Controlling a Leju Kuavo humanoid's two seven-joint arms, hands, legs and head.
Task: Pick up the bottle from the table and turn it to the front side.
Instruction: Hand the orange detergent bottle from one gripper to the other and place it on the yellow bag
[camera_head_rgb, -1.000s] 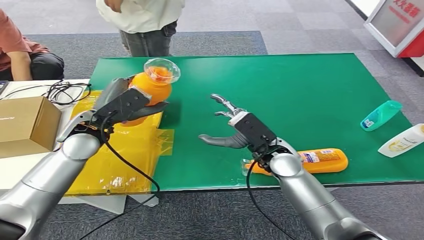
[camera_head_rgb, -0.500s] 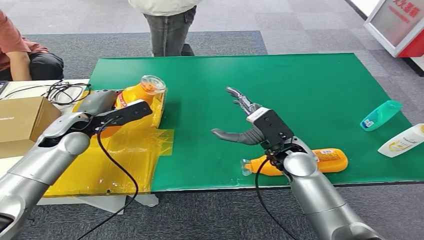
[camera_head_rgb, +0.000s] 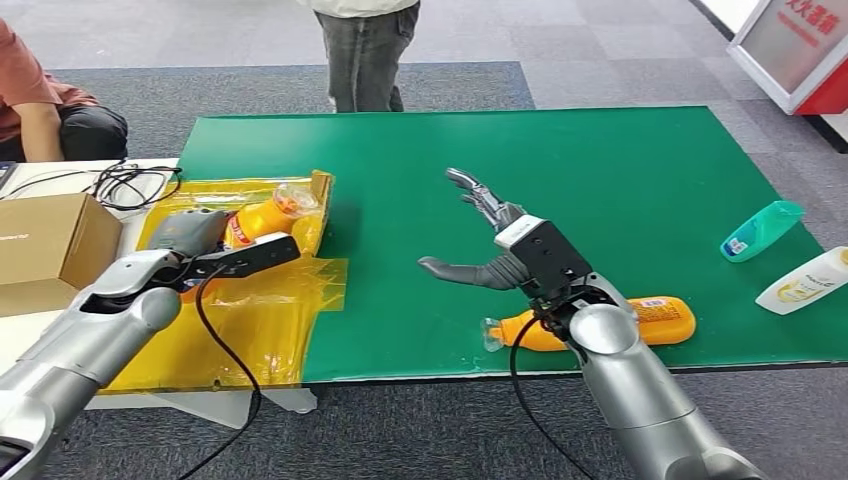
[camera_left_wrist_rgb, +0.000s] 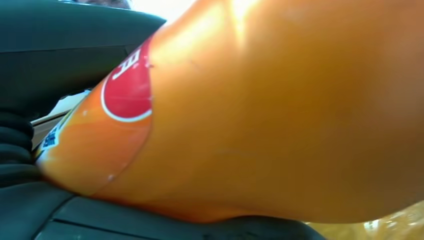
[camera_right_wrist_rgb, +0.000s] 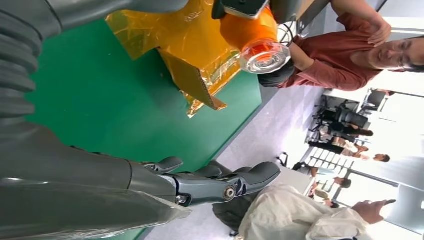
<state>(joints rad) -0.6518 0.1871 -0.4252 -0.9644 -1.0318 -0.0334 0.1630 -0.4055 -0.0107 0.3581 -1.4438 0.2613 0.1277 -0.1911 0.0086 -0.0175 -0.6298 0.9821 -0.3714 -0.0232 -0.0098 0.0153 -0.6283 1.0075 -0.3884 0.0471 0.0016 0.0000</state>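
The left hand (camera_head_rgb: 215, 245) grips an orange bottle (camera_head_rgb: 262, 217) over the yellow tray (camera_head_rgb: 250, 310) at the green table's (camera_head_rgb: 620, 190) left edge. The right hand (camera_head_rgb: 500, 245) hovers above mid-table, empty, fingers spread.

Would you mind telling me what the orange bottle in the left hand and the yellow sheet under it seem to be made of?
The orange bottle looks like glossy plastic, showing bright highlights, with a clear cap. The yellow sheet appears to be thin, shiny film, wrinkled and somewhat see-through. The left hand holds the bottle.
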